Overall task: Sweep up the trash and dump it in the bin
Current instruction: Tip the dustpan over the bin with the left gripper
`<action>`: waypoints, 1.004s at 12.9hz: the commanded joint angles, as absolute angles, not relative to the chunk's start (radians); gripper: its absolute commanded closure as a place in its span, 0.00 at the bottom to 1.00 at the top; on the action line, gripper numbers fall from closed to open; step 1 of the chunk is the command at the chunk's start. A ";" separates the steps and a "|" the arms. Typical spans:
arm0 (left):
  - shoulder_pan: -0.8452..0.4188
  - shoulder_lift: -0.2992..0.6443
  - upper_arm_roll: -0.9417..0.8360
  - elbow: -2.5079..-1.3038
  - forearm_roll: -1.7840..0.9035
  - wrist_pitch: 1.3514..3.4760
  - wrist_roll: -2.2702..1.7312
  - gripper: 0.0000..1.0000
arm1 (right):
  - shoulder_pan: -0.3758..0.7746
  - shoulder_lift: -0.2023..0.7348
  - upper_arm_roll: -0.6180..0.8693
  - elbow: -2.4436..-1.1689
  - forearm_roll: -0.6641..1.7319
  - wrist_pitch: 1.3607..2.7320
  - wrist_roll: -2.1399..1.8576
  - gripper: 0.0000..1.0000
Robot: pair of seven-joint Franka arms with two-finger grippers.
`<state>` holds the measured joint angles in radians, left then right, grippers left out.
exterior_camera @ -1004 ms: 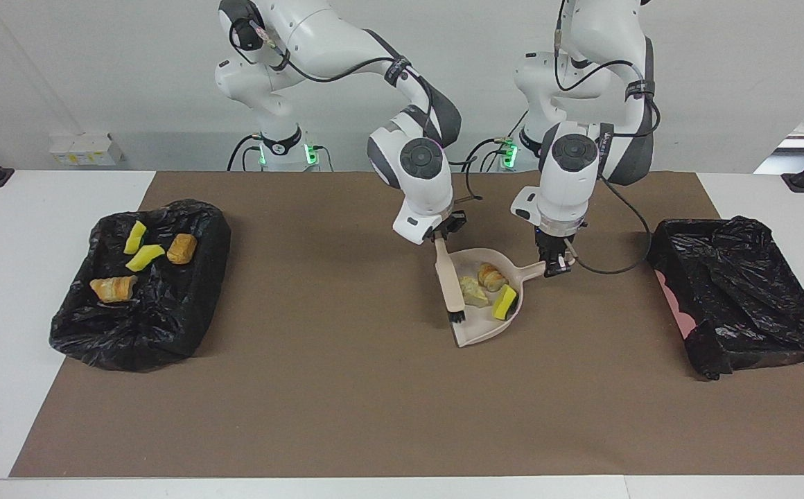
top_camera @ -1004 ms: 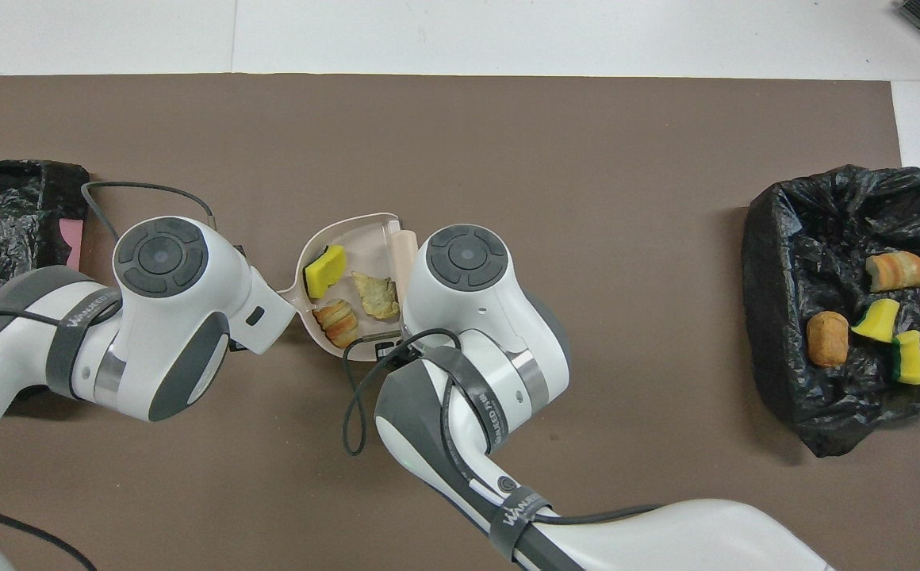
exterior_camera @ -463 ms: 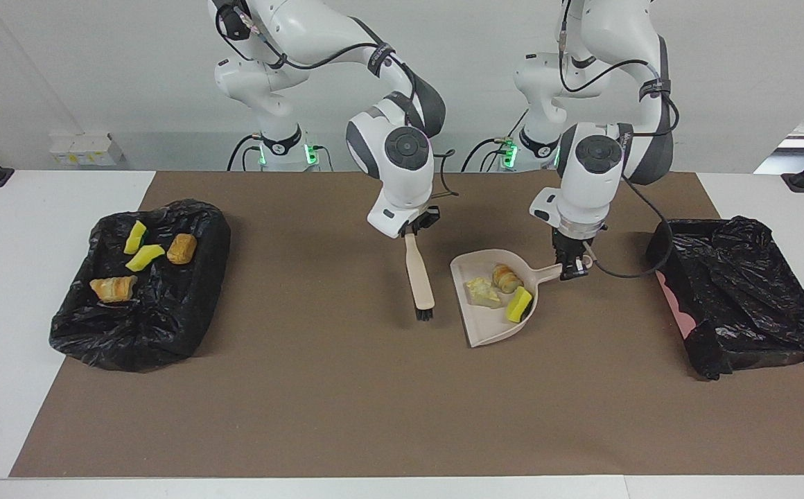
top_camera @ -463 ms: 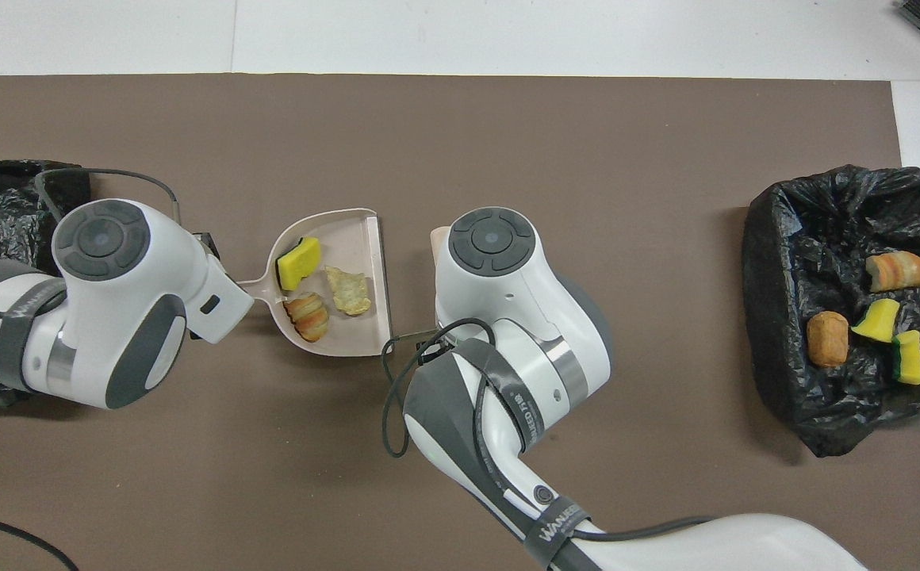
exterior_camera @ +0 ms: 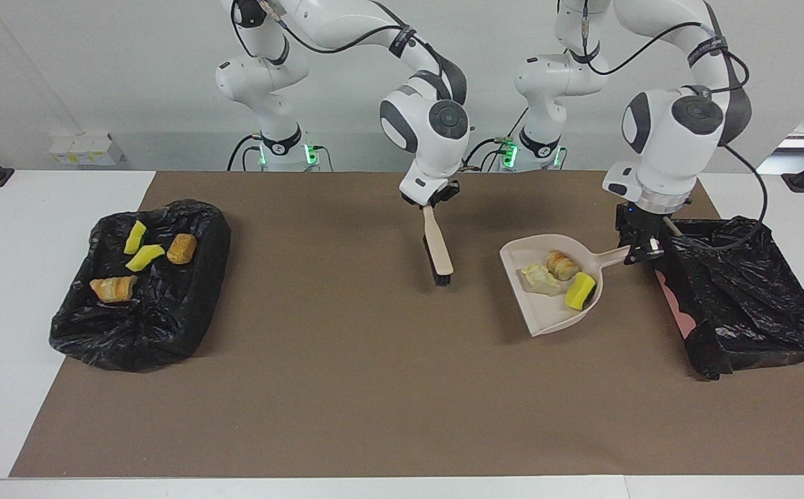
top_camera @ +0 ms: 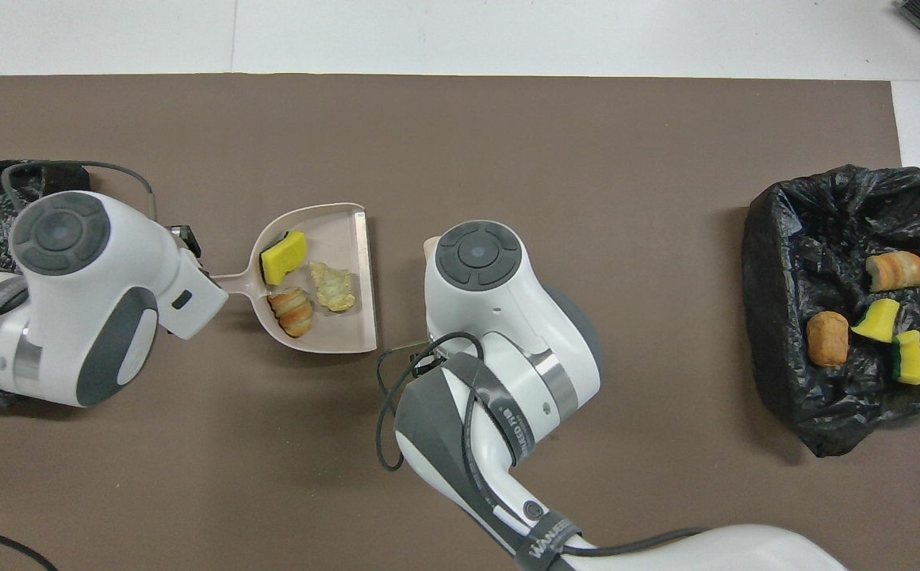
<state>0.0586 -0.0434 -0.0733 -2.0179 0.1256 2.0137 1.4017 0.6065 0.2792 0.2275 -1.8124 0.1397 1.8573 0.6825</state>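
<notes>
The left gripper (exterior_camera: 639, 251) pinches the handle of the beige dustpan (exterior_camera: 547, 312), raised over the mat beside the black-lined bin (exterior_camera: 748, 305) at the left arm's end; three trash scraps (exterior_camera: 560, 275) lie in the pan. The right gripper (exterior_camera: 431, 201) clamps the brush (exterior_camera: 438, 251) over the mat's middle. Four more scraps (exterior_camera: 142, 258) lie in the bag-lined tray (exterior_camera: 132, 333) at the right arm's end.

The left gripper (exterior_camera: 641, 251) carried the dustpan (exterior_camera: 547, 315) to the bin (exterior_camera: 755, 305); the right gripper (exterior_camera: 430, 205) lifted the brush (exterior_camera: 438, 253) away.
</notes>
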 commanded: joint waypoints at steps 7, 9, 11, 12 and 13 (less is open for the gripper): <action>0.435 -0.068 -0.071 -1.843 -0.008 1.901 1.543 1.00 | 0.675 0.209 0.233 -2.005 0.242 2.031 0.785 0.91; 0.503 -0.048 -0.066 -1.822 -0.003 1.936 1.558 1.00 | 0.669 0.219 0.232 -1.981 0.244 2.011 0.791 0.00; 0.520 -0.049 -0.048 -1.821 0.008 1.950 1.568 1.00 | 0.655 0.222 0.230 -1.951 0.244 1.999 0.790 0.00; 0.529 -0.046 -0.025 -1.819 0.052 1.966 1.609 1.00 | 0.641 0.222 0.230 -1.935 0.242 1.994 0.787 0.00; 0.532 -0.045 -0.020 -1.815 0.120 1.998 1.629 1.00 | 0.623 0.221 0.230 -1.913 0.232 1.970 0.778 0.00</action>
<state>0.5171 -0.0609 -0.0317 -1.8456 0.0544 1.9607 1.5835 0.6601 0.2356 0.2256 -1.9426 0.2218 2.0062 0.7791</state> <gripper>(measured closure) 0.678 0.229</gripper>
